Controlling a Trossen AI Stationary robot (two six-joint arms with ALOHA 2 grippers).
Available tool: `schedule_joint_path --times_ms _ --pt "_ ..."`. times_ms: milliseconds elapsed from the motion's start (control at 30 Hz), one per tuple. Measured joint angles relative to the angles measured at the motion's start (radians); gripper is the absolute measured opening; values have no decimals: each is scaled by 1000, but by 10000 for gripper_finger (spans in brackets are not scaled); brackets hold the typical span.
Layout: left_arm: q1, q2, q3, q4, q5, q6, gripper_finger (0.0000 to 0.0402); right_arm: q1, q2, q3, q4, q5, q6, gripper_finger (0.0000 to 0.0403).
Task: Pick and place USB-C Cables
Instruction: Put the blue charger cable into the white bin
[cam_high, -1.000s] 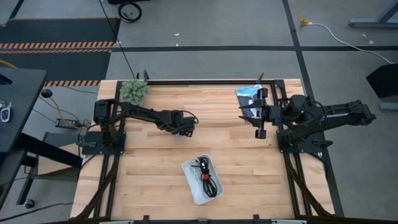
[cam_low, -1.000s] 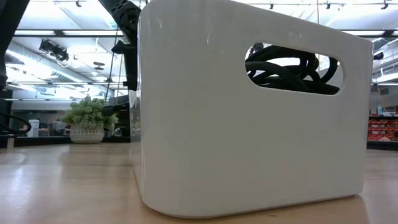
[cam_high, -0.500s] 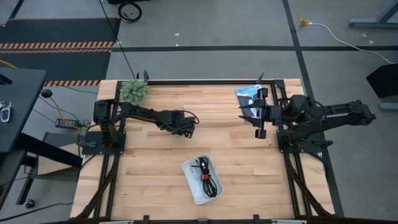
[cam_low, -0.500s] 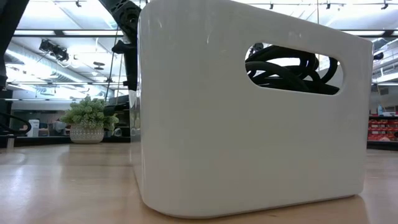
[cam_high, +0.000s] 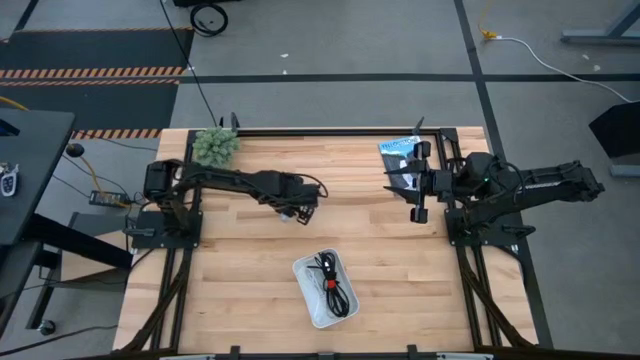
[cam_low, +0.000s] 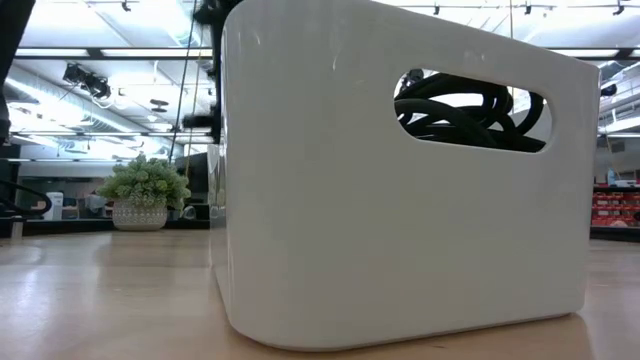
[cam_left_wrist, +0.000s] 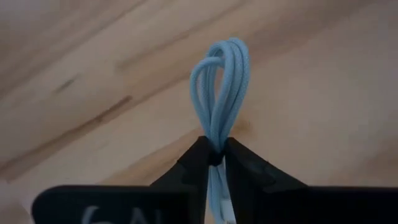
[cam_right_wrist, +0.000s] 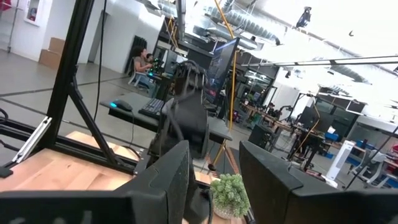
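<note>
High view: the white rounded rectangular plastic tray sits on the pale wooden butcher-block desk, and everything else is placed from it. Inside the tray lie dark coiled USB-C cables, among them a black bundle and a black bundle with a red tie. Beyond the tray, toward the far edge of the desk and slightly to its left, the left tool hangs over bare wood at the end of its outstretched dark arm. In the left wrist view its two dark fingers are pinched tight on a folded loop of light blue braided cable, which sticks out past the fingertips above the wood grain. Only a blurred trace of pale lettering shows on the tool body; it cannot be read.

Farther from the tray, toward the far right corner of the desk, the right tool waits near a blue-and-black flat packet; any print on the packet is too small to read. In the right wrist view its fingers stand apart with nothing between them.

At the far left corner of the desk stands a small green potted plant. In the low view the tray wall fills the scene, with black cable coils visible through its oval handle cut-out.
</note>
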Motion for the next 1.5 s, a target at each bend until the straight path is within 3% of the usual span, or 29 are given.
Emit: schedule_joint_path --times_ms 300,400,600,1000,1100,1233,1500 --pt "-94 -24 187 -144 -28 138 31 -1 0 0 -2 2 -2 148" --pt "-135 -27 239 -151 -30 116 25 -1 0 0 -2 3 0 148" --pt "-235 -27 303 -104 -31 -177 25 0 0 0 -8 3 12 148" --pt "-494 -27 306 83 -68 -772 25 0 -2 0 -7 4 12 148" --pt "-550 -19 307 114 -156 -865 22 0 -2 0 -1 4 12 148" --pt "-601 25 307 145 -191 -968 21 0 -2 0 1 4 10 148" --pt "-643 132 307 271 -330 -1047 19 0 -3 0 9 4 1 148"
